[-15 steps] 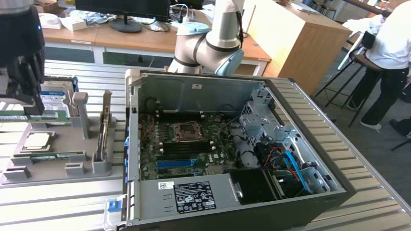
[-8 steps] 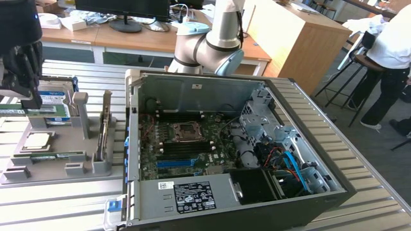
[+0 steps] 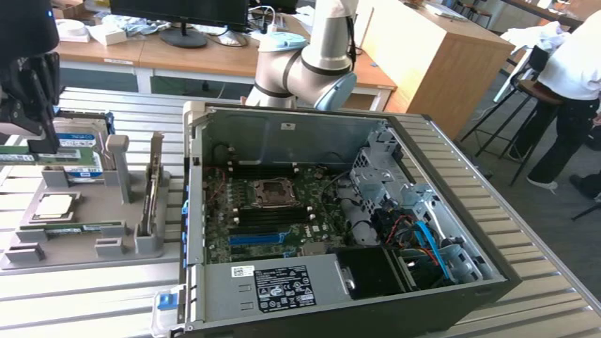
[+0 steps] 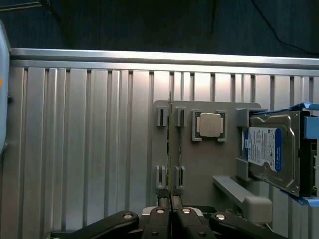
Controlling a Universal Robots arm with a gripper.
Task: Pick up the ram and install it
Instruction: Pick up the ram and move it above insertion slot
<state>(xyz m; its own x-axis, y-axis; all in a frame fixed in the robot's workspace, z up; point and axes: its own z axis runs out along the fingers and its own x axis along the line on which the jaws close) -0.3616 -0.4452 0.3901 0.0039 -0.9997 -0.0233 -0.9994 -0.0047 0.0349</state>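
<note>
One tool (image 4: 171,200) is clenching the ram (image 4: 170,144), holding it edge-on over the grey tray (image 4: 199,169) that is resting on the slatted counter (image 4: 75,149), beside the open computer case (image 3: 281,134).

The arm (image 3: 310,67) holds its pincer (image 4: 171,201) downward, clamped on the ram (image 3: 56,157).

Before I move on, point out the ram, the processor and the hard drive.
ram (image 4: 170,144), wrist view, its thin edge
processor (image 4: 209,124), wrist view, silver lid
hard drive (image 4: 263,149), wrist view, blue label
</note>
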